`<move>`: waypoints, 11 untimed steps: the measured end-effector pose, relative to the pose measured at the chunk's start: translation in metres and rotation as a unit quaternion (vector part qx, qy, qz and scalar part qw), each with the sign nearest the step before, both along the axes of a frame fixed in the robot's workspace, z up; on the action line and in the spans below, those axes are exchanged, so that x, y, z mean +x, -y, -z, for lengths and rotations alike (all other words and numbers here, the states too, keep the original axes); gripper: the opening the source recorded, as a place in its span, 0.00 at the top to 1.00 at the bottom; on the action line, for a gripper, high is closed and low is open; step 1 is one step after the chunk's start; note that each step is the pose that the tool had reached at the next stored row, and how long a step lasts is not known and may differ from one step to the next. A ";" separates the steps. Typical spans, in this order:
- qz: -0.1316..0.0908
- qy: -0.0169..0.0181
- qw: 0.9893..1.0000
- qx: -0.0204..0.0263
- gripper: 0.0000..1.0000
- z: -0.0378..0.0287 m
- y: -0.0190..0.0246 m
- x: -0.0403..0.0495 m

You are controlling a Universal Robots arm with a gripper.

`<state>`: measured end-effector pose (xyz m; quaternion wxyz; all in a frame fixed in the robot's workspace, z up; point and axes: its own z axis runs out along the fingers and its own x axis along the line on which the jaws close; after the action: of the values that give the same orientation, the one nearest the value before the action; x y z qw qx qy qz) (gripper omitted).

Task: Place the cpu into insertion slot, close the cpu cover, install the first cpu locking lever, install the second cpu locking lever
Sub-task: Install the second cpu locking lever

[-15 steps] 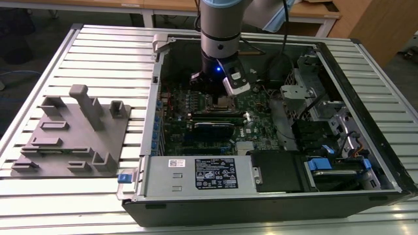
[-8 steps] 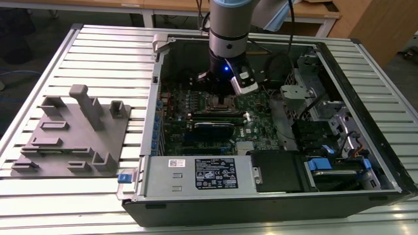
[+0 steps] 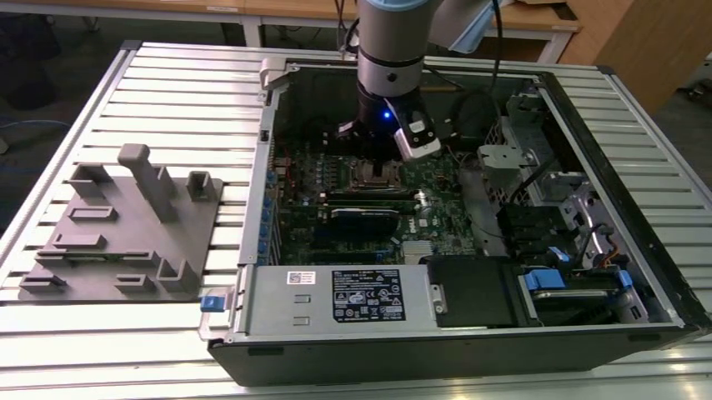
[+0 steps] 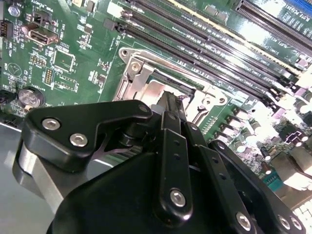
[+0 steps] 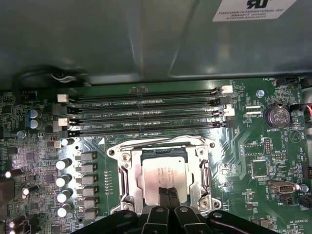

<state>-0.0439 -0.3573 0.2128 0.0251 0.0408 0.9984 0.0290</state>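
Cpu (image 5: 165, 173): dull silver square, seated in the insertion slot (image 5: 141, 155) on the green motherboard (image 5: 253, 146). Cpu cover (image 5: 127, 180): silver frame, lying down around the chip. Gripper (image 5: 167, 191): directly above the chip, fingertips drawn together, tips at its near edge; nothing visibly held. Memory slots (image 5: 146, 114): four, just beside the socket. Computer case (image 3: 623, 167): open, on a slatted table (image 3: 167, 83).

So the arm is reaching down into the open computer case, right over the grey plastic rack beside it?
Not quite. The arm does reach into the open computer case, but its gripper hangs over the silver chip on the green board, as the first wrist view shows. The grey rack sits apart.
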 end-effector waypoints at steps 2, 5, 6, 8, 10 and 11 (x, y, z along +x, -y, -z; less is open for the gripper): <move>0.000 0.000 1.000 0.000 0.90 -0.0019 -0.0005 0.0000; 0.000 0.000 1.000 0.000 0.90 -0.0047 -0.0006 0.0000; 0.000 0.000 1.000 0.000 0.90 -0.0047 -0.0007 0.0000; 0.000 0.000 1.000 0.000 0.90 -0.0047 -0.0007 0.0000; 0.000 0.000 1.000 0.000 0.90 -0.0050 -0.0006 0.0000; 0.000 0.000 1.000 0.000 0.90 -0.0049 -0.0007 0.0000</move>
<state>-0.0439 -0.3567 0.2177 0.0252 0.0409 0.9984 0.0291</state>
